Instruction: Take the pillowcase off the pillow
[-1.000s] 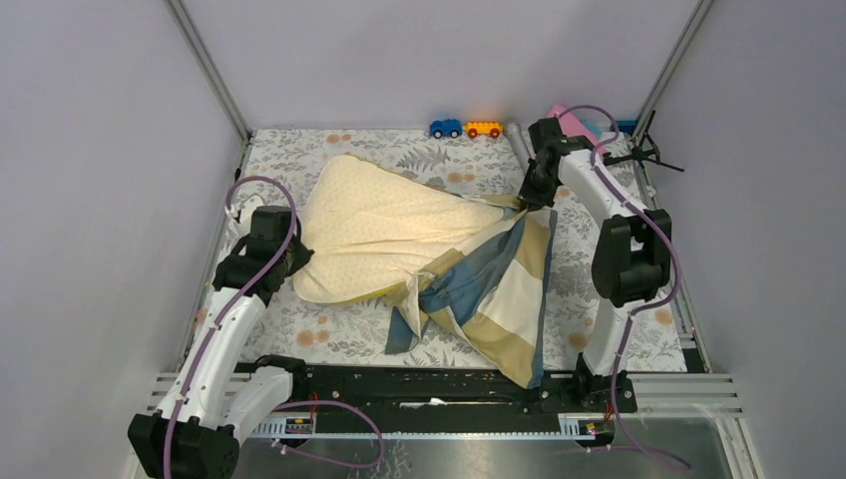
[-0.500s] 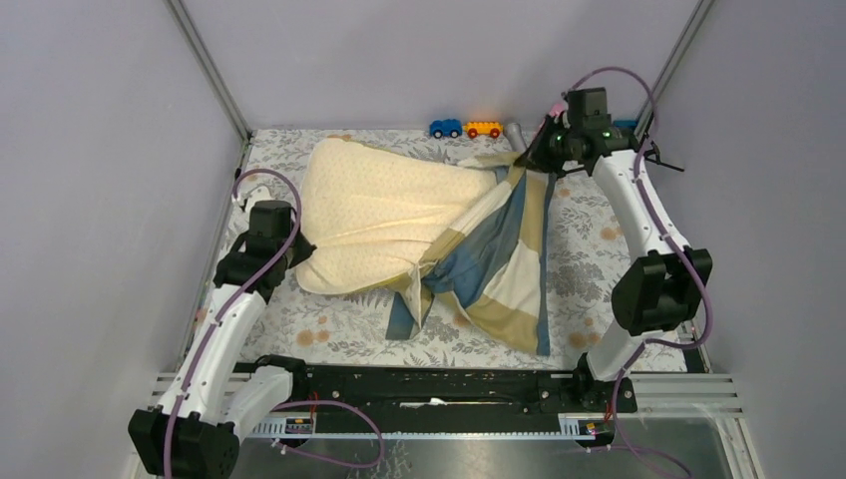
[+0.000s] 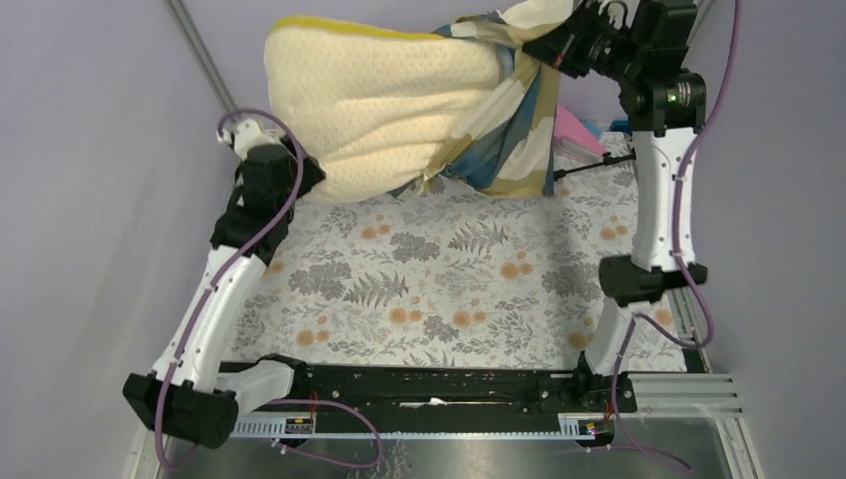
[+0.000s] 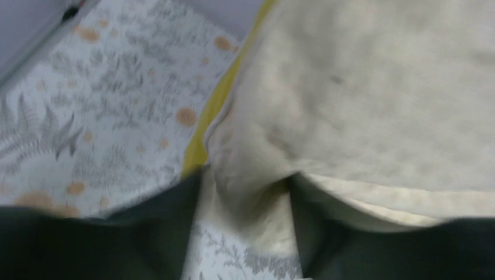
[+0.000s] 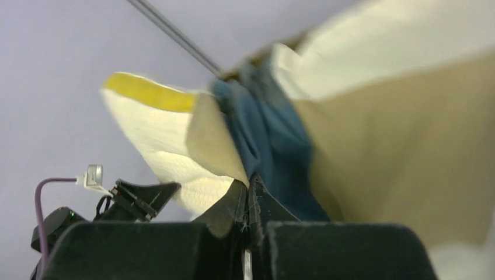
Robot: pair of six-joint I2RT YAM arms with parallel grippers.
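The cream pillow (image 3: 379, 100) with its yellow edge trim hangs high above the table, its right end still inside the blue, tan and cream pillowcase (image 3: 519, 140). My right gripper (image 3: 547, 45) is up at the top right, shut on a bunched fold of the pillowcase (image 5: 274, 134), with the fingertips (image 5: 250, 184) pinched together. My left gripper (image 3: 304, 178) is raised at the pillow's lower left corner. In the left wrist view its fingers (image 4: 157, 227) stand wide apart, and the pillow's corner (image 4: 251, 169) sags loosely between them.
The grey floral table covering (image 3: 449, 279) lies bare under the hanging bundle. A pink object (image 3: 574, 130) and a black tool (image 3: 599, 160) sit at the back right. Frame posts (image 3: 200, 50) and grey walls close in the sides.
My right arm has swung up, hoisting the pillowcase and pillow off the table. My left arm has risen with the pillow's corner and its jaws have opened.
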